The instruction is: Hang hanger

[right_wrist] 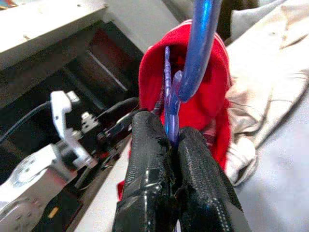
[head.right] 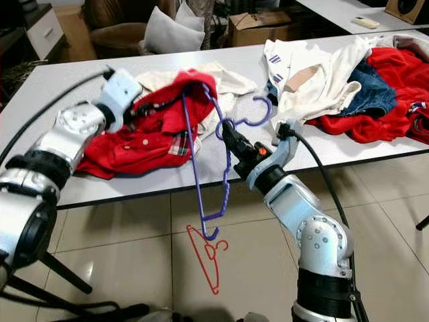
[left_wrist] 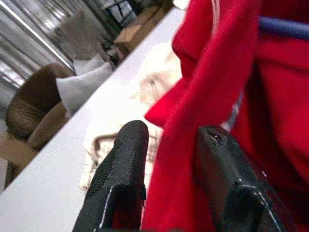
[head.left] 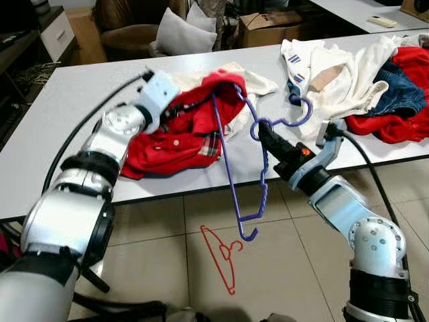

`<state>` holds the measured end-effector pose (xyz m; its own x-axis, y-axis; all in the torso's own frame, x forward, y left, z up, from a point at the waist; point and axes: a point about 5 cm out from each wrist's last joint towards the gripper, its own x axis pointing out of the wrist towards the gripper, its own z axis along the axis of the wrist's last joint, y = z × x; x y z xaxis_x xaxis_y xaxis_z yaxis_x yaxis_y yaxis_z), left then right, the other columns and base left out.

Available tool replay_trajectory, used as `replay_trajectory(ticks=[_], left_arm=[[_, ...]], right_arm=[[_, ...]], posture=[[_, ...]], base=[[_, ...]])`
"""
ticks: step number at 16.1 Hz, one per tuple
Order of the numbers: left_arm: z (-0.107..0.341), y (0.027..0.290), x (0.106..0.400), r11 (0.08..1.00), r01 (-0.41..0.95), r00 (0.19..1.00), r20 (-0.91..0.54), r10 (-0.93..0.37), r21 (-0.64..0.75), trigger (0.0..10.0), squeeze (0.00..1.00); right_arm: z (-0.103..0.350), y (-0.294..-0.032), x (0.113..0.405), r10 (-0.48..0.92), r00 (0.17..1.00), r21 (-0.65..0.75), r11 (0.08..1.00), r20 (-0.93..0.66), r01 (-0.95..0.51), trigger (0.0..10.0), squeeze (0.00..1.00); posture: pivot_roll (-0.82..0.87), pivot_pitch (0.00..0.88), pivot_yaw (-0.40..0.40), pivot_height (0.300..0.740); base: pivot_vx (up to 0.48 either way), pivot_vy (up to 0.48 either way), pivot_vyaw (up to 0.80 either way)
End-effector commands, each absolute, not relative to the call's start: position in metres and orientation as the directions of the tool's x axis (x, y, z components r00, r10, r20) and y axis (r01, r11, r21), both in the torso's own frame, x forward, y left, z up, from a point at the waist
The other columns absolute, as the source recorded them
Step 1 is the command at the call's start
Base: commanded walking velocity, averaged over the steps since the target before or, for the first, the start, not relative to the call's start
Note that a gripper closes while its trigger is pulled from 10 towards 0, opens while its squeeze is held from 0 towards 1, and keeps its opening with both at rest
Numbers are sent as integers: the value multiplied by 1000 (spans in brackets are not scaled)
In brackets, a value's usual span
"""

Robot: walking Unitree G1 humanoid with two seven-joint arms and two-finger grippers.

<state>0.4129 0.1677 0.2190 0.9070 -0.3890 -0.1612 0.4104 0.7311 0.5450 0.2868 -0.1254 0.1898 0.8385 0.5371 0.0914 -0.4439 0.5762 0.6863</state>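
Right gripper [head.left: 263,132]: sitting at centre frame, fingers clamped tight on the blue hanger [head.left: 231,176] just under its hook.
Blue hanger: hanging tilted past the table [head.left: 60,114] edge, its upper end tucked into the red shirt [head.left: 181,131] and its lower end dangling over the tiled floor [head.left: 167,268].
Left gripper [left_wrist: 169,145]: resting at the centre-left of the frame, fingers open around a fold of the red shirt's cloth.
Red shirt: lying crumpled on the white table, partly over a cream garment [head.left: 248,79].
Red hanger [head.left: 221,258]: lying on the floor at lower centre.
Clothes pile [head.left: 369,84]: heaped at the upper right, white, denim and red.
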Motion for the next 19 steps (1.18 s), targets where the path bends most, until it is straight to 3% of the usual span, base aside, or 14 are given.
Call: replay_trajectory(ticks=[1,11,12,13,14,15,16,19], left_arm=[[223,169,414,758,392,916,-142,-376,522,10000,0],[212,168,413,767,436,900,-204,-386,470,10000,0],[211,167,413,767,438,899,-207,-386,469,9294,0],[211,167,413,765,439,898,-211,-386,471,6549,0],[210,167,413,761,442,897,-214,-387,474,2941,0],[210,166,413,758,444,896,-216,-389,478,863,0],[209,166,413,757,445,895,-217,-389,479,0,0],[207,170,412,749,434,901,-228,-370,501,0,0]], right_arm=[[196,-121,281,582,803,675,542,128,-500,0,0],[195,-141,263,639,752,641,511,162,-572,0,0],[196,-142,262,640,749,641,507,168,-577,0,0],[197,-142,262,643,745,640,499,179,-585,0,0],[198,-143,260,647,739,637,494,186,-592,0,0],[198,-144,259,652,734,633,490,190,-599,0,0],[199,-144,259,654,732,632,488,192,-602,0,0],[201,-147,257,659,723,626,479,207,-615,0,0]], posture=[[-257,0,94,710],[-292,0,109,710],[-293,0,107,710],[-294,0,107,710],[-295,0,105,710],[-295,0,104,710],[-295,0,103,710],[-296,0,101,710]], base=[[0,0,0],[0,0,0],[0,0,0],[0,0,0],[0,0,0],[0,0,0],[0,0,0],[0,0,0]])
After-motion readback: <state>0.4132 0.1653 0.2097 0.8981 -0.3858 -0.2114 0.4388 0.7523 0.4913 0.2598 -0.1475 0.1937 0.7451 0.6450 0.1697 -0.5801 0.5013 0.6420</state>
